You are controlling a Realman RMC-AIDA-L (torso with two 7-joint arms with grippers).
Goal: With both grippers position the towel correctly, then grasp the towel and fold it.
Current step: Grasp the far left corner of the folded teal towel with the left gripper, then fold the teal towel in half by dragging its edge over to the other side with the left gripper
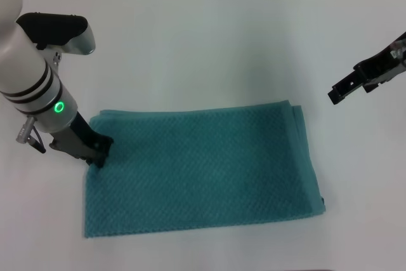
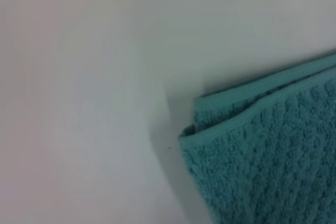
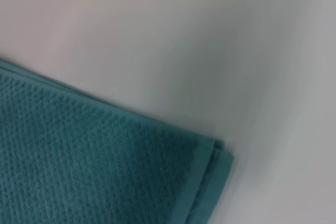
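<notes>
The towel (image 1: 200, 169) lies flat and layered on the white counter (image 1: 209, 42); our left hand (image 1: 98, 152) sits on its far-left corner, and we cannot tell how its fingers stand. Our right hand (image 1: 342, 90) hangs, fingers apart, beyond the far-right corner (image 3: 212, 153). We hold it still there.

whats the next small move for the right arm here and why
Probably bring the right hand down and in toward the towel's far right corner. It hangs above the bare table, apart from the cloth, while the left hand is already down at the towel's far left corner. Both corners need holding before folding.
</notes>
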